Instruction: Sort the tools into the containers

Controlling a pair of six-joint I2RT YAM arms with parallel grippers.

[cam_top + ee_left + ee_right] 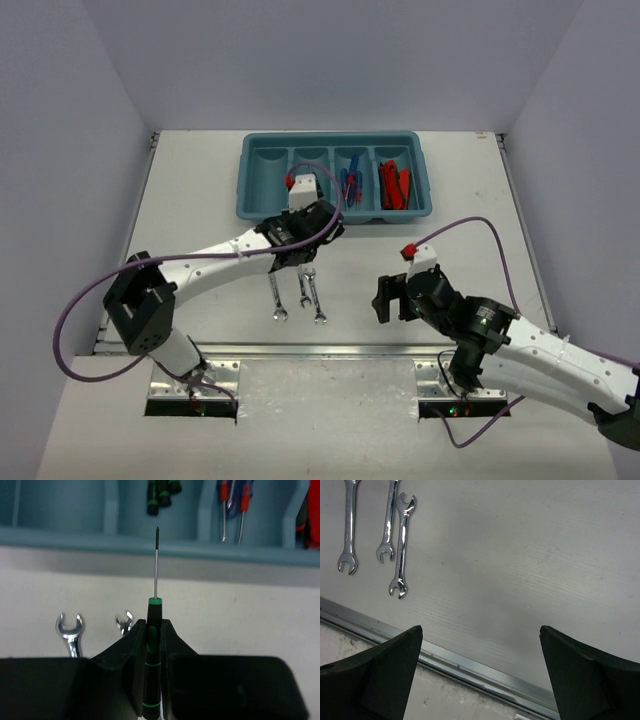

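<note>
Left gripper [152, 628] pinching green-black driver [153, 611], tip toward tray [100, 537] at twelve o'clock, right gripper [480, 632] spread wide

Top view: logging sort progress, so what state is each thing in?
Slim green-black driver, clamped in left tool.
Right tool, open, empty.
Three silver wrenches, loose on the table.
Blue-handled screwdrivers, inside teal plastic tray, third compartment.
Red-and-black utility knives, inside fourth compartment.
</note>
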